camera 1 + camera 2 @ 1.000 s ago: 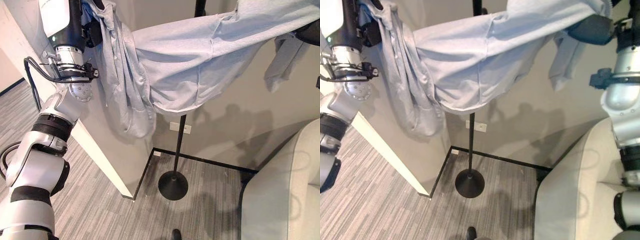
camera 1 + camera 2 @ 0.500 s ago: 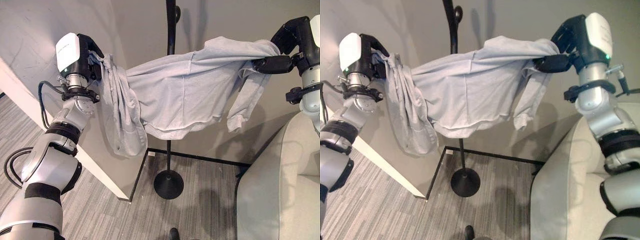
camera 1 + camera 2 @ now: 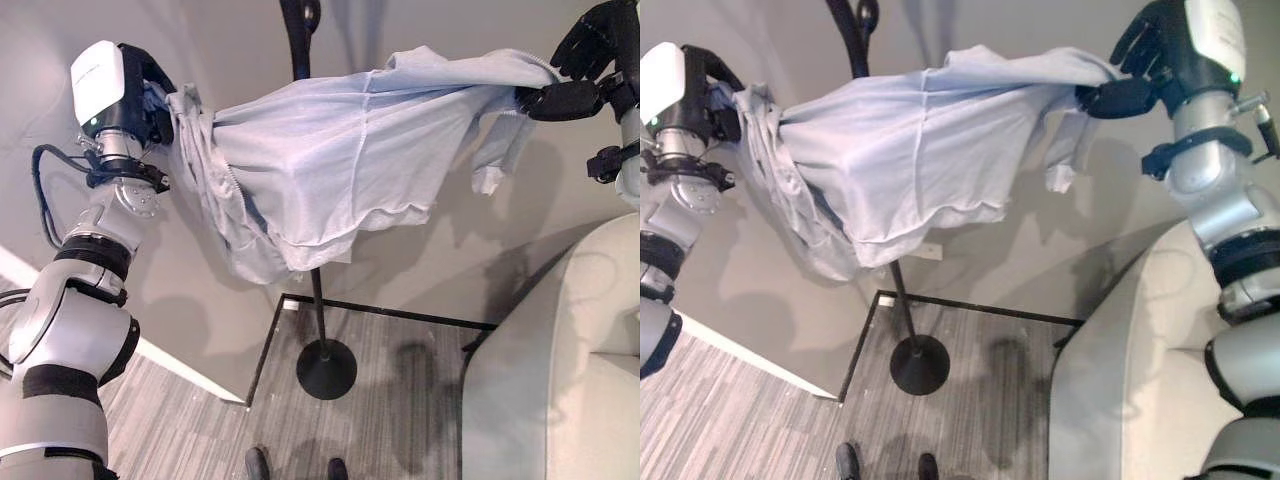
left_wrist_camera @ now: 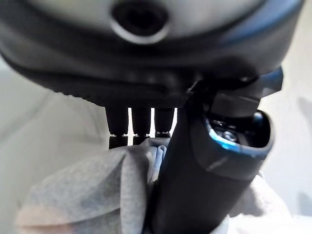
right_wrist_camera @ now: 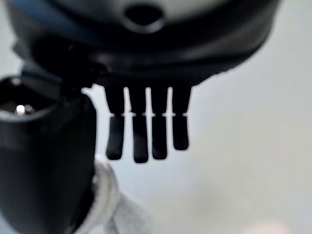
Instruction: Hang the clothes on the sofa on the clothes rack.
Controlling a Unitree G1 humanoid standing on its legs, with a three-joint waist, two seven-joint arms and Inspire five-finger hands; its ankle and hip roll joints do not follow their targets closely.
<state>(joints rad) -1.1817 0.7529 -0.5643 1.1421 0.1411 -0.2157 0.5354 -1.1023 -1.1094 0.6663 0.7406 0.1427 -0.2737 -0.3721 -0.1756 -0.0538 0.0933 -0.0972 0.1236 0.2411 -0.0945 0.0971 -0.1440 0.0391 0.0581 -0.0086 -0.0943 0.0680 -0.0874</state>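
- A pale grey hooded jacket point(image 3: 340, 160) is hanging stretched across the upper part of the frame between the 2 hands, in front of the black pole of the clothes rack point(image 3: 318, 300).
- The left hand point(image 3: 150, 95), at the upper left, is gripping 1 end of the jacket; in its wrist view the fingers point(image 4: 139, 129) are curling down onto the bunched cloth and the thumb is pressing against it.
- The right hand point(image 3: 1145, 75), at the upper right, is holding the other end; the thumb is lying under the cloth edge while the fingers point(image 5: 146, 131) are sticking out straight, so the cloth looks hooked over the thumb.
- The jacket's bulk is sagging lower on the left side, and a sleeve is dangling near the right hand.
- The rack's round base is sitting on the striped carpet point(image 3: 400, 400) at lower centre, by the wall corner.
- A light sofa point(image 3: 560, 370) is occupying the lower right.
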